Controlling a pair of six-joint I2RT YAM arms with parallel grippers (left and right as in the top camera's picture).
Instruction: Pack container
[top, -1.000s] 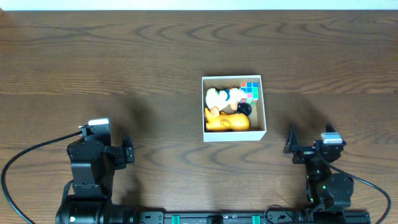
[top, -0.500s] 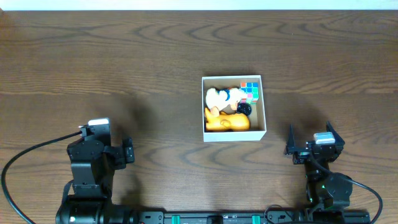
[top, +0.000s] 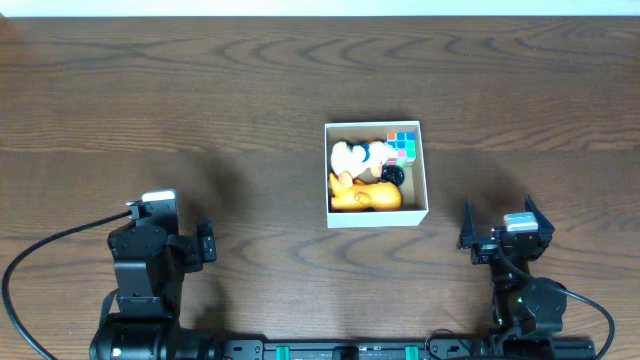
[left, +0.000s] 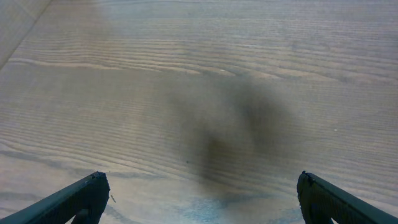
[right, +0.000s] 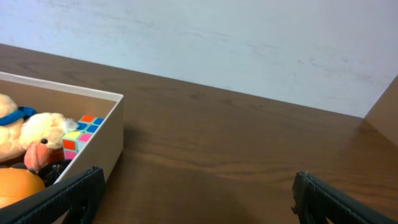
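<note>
The container (top: 376, 216) is a white-walled square box at the table's middle. It holds a cream plush duck (top: 352, 156), an orange toy (top: 365, 196), a colour cube (top: 403, 146) and a small black thing (top: 393, 176). The right wrist view shows the container's wall (right: 112, 146) at left, with the plush duck (right: 37, 134) and the cube (right: 81, 134) inside. My left gripper (left: 199, 199) is open and empty over bare wood at the front left. My right gripper (right: 196, 199) is open and empty, in front of and to the right of the container.
Dark wooden table (top: 200, 90) all round. A pale wall (right: 249, 43) stands behind the table's far edge. Both arms' bases sit at the front edge, left arm (top: 150, 260), right arm (top: 515, 250).
The right gripper has turned slightly in place. The left arm and the container's contents have not moved.
</note>
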